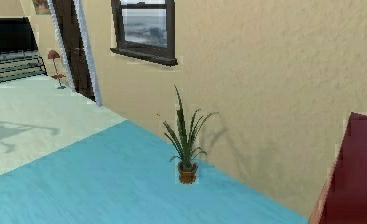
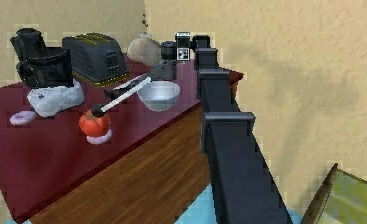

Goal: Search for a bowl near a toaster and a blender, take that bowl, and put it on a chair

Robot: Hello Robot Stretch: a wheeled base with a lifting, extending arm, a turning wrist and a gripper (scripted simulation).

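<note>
A white bowl (image 2: 159,95) stands on the dark red tabletop (image 2: 141,135). Behind it is a dark grey toaster (image 2: 96,55), and left of that a black appliance shaped like a blender (image 2: 41,55). The arm (image 2: 231,140) rises from the bottom edge to two white marker squares at the back of the table. The gripper (image 2: 167,66) shows just left of them, above the bowl in the picture. The bowl and a grey domed thing (image 2: 143,45) lie at or behind it, so I cannot tell whether it holds anything.
A red tomato (image 2: 94,123), a long utensil (image 2: 126,92), a white lump (image 2: 53,98) and a pink ring (image 2: 21,118) share the table. A wooden frame (image 2: 336,195) shows bottom right. Ahead are a potted plant (image 1: 186,150), blue carpet (image 1: 111,180), a window (image 1: 144,30), a doorway (image 1: 76,50) and dark red furniture (image 1: 346,175).
</note>
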